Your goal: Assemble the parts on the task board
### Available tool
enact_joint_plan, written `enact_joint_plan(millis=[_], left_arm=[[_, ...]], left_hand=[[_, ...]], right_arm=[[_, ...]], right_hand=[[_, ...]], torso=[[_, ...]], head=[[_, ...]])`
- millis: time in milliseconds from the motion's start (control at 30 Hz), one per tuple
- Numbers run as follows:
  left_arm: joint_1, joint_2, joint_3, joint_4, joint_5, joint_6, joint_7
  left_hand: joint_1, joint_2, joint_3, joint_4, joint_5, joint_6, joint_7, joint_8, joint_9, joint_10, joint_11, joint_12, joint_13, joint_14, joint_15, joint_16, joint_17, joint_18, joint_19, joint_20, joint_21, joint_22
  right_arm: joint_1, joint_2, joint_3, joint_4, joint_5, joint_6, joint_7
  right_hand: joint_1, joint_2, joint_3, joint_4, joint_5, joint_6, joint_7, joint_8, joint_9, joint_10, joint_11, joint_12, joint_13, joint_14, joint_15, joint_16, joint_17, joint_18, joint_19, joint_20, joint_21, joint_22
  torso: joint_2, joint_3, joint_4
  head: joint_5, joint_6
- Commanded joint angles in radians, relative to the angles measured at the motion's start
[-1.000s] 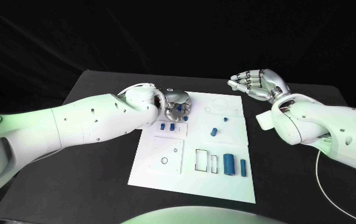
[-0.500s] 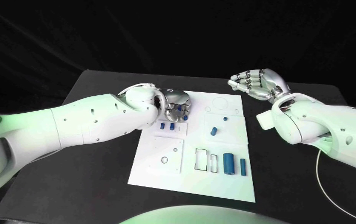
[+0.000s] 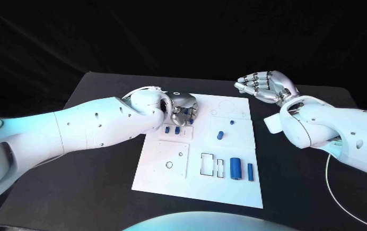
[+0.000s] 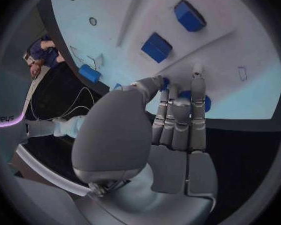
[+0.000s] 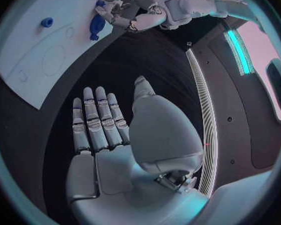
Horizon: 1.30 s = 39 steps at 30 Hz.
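Note:
The white task board [image 3: 229, 186] lies in the middle of the black table. My left hand [image 3: 182, 110] is low over its far left corner, fingertips clear of it. In the left wrist view the thumb and a finger [image 4: 162, 92] pinch a small blue part [image 4: 166, 83]; a second blue part [image 4: 207, 103] sits by the other fingertips. Two small blue parts [image 3: 172, 130] stand just in front of that hand. My right hand [image 3: 264, 86] hovers off the board's far right corner, fingers apart and holding nothing, palm [image 5: 109, 135] over bare table.
Other blue parts on the board: a short one [image 3: 220, 134] at mid-board, a tiny one [image 3: 232, 121] behind it, a thick one [image 3: 235, 168] and a slim one [image 3: 250, 172] near the front right. A white cable [image 3: 330, 180] curves beside my right arm.

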Motion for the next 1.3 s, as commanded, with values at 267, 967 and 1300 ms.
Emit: enact_joint_plan(millis=[267, 967, 1300], left_arm=[[-0.001, 0.008, 0.0, 0.0, 0.0, 0.011, 0.008], [-0.001, 0.007, 0.0, -0.011, 0.029, -0.045, 0.019], [-0.001, -0.006, 0.001, -0.001, 0.047, -0.109, 0.036]], left_hand=[[-0.012, 0.004, 0.018, -0.007, 0.0, 0.025, -0.003, -0.005, 0.0, 0.015, -0.002, -0.007, -0.004, 0.012, -0.001, 0.016, 0.013, 0.014, -0.003, -0.007, 0.015, 0.007], [-0.022, 0.036, 0.057, -0.052, 0.0, 0.103, -0.011, -0.009, 0.024, 0.1, -0.021, -0.045, -0.012, 0.041, -0.018, 0.044, 0.039, 0.009, 0.007, -0.022, 0.06, 0.053], [-0.023, 0.03, 0.079, -0.077, 0.002, 0.097, -0.004, -0.034, 0.026, 0.115, -0.015, -0.082, -0.019, 0.052, -0.015, 0.053, 0.052, 0.005, 0.02, -0.022, 0.086, 0.082]], right_arm=[[0.0, 0.0, 0.0, 0.003, -0.011, 0.011, 0.002], [0.001, 0.001, 0.0, 0.003, -0.054, 0.006, -0.008], [0.001, 0.002, 0.0, 0.002, -0.055, 0.004, -0.009]], right_hand=[[0.003, 0.009, -0.001, -0.001, -0.003, 0.006, 0.056, 0.0, -0.002, 0.006, 0.0, -0.005, -0.001, 0.008, 0.002, 0.001, -0.001, 0.002, 0.002, 0.001, 0.002, -0.001], [0.005, 0.012, -0.003, -0.001, -0.002, 0.007, 0.056, 0.0, -0.003, 0.007, -0.001, -0.007, -0.002, 0.007, 0.003, 0.0, -0.002, 0.002, 0.001, 0.001, 0.003, -0.003], [0.006, 0.013, -0.002, -0.002, -0.002, 0.007, 0.056, 0.0, -0.003, 0.007, -0.001, -0.007, -0.002, 0.007, 0.003, 0.0, -0.002, 0.002, 0.001, 0.001, 0.003, -0.003]], torso=[[0.0, -0.0003, -0.0001], [0.0, 0.0003, 0.0], [-0.001, -0.0005, 0.0002]], head=[[0.0, -0.001], [0.005, 0.003], [0.003, 0.009]])
